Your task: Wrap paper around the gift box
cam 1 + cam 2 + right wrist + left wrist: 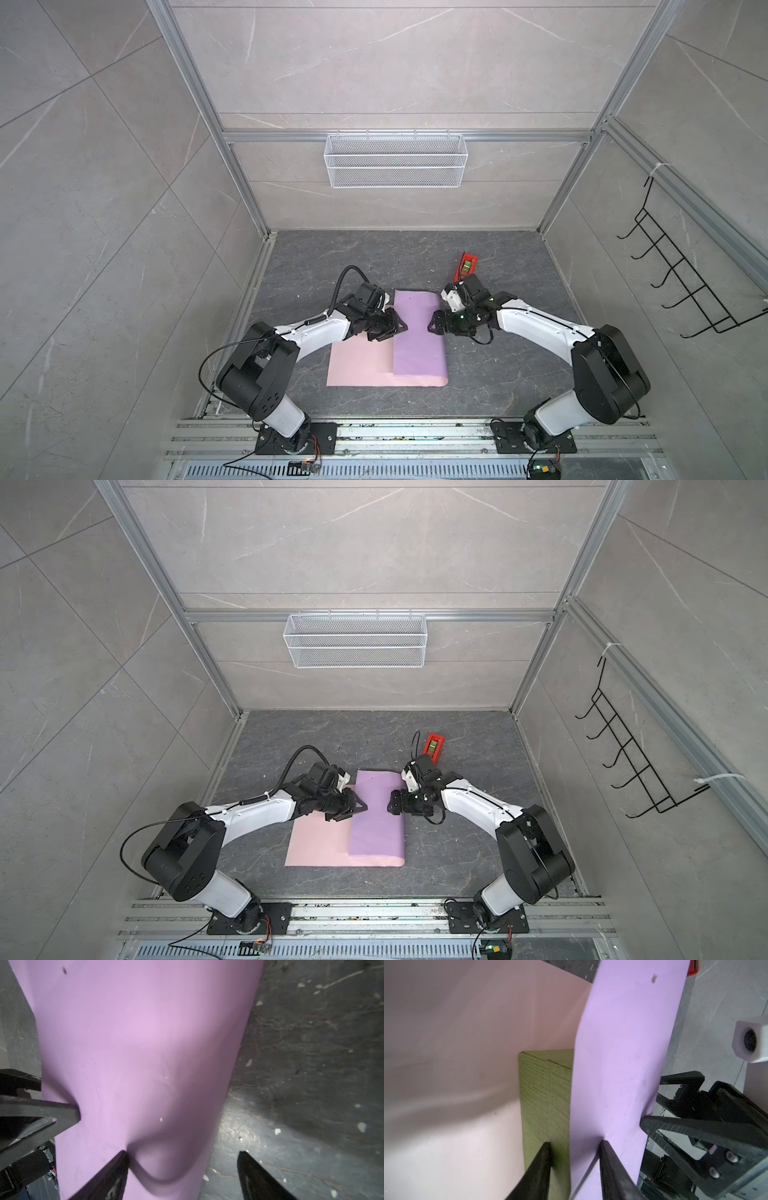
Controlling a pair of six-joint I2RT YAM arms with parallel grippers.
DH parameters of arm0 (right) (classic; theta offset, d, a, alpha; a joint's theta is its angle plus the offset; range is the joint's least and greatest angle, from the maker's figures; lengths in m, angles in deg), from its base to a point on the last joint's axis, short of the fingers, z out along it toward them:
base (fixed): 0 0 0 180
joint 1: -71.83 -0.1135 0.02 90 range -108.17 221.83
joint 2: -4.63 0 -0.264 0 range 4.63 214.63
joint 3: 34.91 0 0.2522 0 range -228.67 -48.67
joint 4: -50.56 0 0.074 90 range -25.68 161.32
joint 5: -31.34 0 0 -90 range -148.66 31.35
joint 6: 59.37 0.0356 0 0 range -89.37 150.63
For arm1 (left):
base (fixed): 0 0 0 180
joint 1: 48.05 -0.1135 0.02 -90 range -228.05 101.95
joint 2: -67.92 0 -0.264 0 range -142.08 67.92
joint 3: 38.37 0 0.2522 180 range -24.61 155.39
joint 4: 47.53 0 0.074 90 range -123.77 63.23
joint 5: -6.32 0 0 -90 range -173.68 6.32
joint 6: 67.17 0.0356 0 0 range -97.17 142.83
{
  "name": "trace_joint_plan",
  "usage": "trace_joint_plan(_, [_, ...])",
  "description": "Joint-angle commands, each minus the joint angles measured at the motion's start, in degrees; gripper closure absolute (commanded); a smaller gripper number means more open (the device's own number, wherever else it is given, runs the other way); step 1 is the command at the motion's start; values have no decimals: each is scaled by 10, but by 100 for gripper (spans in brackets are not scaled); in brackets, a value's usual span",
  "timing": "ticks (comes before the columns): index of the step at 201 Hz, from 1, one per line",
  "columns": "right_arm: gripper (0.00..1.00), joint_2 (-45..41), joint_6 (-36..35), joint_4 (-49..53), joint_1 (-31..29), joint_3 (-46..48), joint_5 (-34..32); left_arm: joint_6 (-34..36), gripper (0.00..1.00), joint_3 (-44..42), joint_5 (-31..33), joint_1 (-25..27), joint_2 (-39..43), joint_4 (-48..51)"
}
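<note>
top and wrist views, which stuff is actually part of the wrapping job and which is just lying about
In the job:
- paper, folded over the box
- left tool and right tool, both at the paper

Lying about:
- red dispenser, untouched behind the right arm
- wire basket on the back wall
- hook rack on the side wall

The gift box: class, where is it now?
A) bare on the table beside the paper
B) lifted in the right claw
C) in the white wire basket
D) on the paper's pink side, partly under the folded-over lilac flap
D: the left wrist view shows the gift box on the pink face of the paper, its lilac flap over part of it.
</note>
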Motion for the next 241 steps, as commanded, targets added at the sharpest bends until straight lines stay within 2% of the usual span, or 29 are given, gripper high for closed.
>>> trace_joint_plan(1, [15,-19,-16,33,10,-2,-4,8,67,-4,10,1,-4,32])
trace_joint_plan(38, [14,-5,-15,28,16,-8,30,8,75,-7,6,0,1,34])
trace_joint_plan(76, [14,16,-10,13,17,-14,38,3,82,-16,3,-6,-2,24])
trace_joint_plan(100, [14,29,-8,5,17,-13,45,5,84,-14,0,-6,-6,23])
trace_joint_plan(164, [15,35,-25,22,17,8,12,6,84,-20,4,-6,-4,24])
trace_joint_plan(183, [15,36,-31,25,17,10,8,5,78,-17,5,-6,4,24])
trace_joint_plan(221, [16,40,-49,38,17,12,0,-6,52,6,7,-6,22,16])
trace_joint_plan(241, [16,41,-57,41,17,12,-2,-9,42,22,9,-7,21,14])
